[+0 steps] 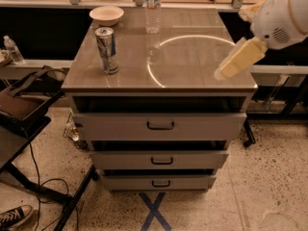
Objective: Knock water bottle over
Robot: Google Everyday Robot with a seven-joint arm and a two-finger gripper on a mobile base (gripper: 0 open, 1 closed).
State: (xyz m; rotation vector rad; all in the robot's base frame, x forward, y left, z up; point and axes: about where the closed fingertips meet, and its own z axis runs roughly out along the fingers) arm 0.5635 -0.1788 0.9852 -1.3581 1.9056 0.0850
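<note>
- A drawer cabinet (192,81) with a smooth grey-brown top fills the middle of the view, seen from above and in front.
- The water bottle (152,8) – tall, clear, ribbed – stands upright at the far edge of the top, a little left of centre. Its very top runs out of the picture.
- A silver-blue drink can (107,49) stands upright on the left part of the top, nearer the front edge, well apart from the water bottle.
- A pale bowl (106,15) sits at the far left corner, behind the can and to the left of the water bottle.
- The robot's white arm (281,16) reaches in from the upper right. Its pale yellow gripper (228,67) slants down and to the left, above the right front part of the top – well apart from the water bottle, touching nothing.
- The gripper is open; it holds nothing.
- A bright ring of reflected light (159,78) curves across the top between the can and the gripper.
- Three drawers (160,125) with dark handles are stacked at the front, each pulled out slightly.
- A blue tape cross (154,211) marks the speckled floor below.
- At the left edge, a smaller clear bottle (12,49) stands on a low shelf, above a dark bag (21,102).
</note>
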